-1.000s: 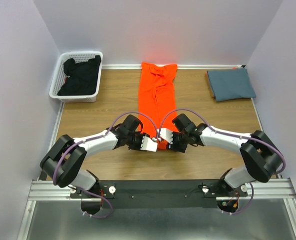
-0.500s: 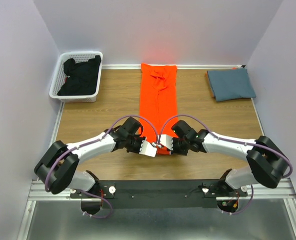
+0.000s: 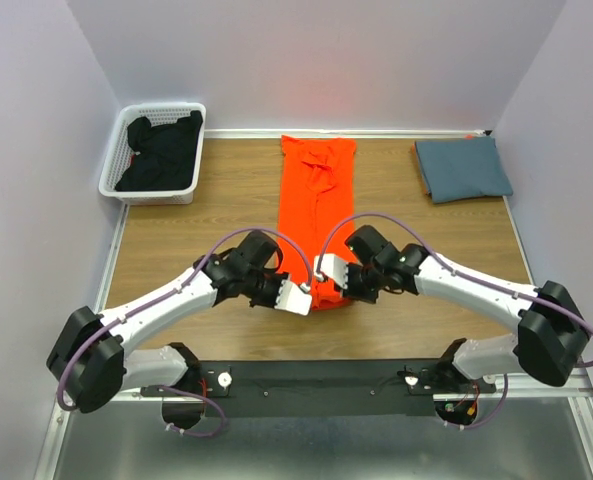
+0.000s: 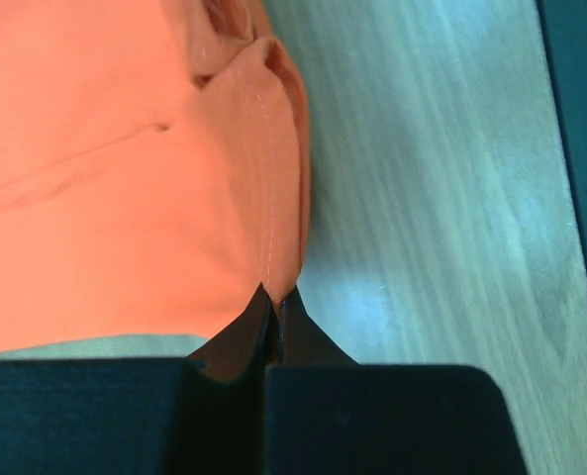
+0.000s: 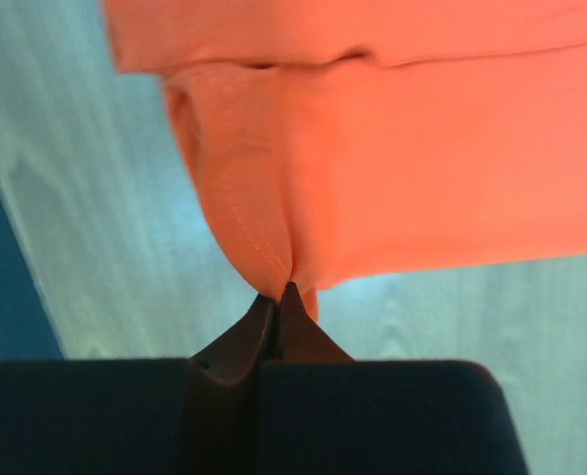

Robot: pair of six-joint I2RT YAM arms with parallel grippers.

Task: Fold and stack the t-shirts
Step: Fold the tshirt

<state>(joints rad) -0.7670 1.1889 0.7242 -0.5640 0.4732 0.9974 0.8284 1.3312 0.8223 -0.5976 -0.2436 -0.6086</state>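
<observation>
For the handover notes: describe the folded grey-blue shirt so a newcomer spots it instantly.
Start at the wooden table and go to its far right corner. The slate blue-grey t-shirt lies there alone, folded into a compact rectangle, unlike the long orange t-shirt at centre or the dark clothes in the white basket.

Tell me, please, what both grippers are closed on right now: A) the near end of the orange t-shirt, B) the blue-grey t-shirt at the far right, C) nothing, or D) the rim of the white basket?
A: the wrist views show the left gripper and the right gripper shut on a stitched edge of the orange t-shirt, far from the blue-grey t-shirt and the basket.
</observation>
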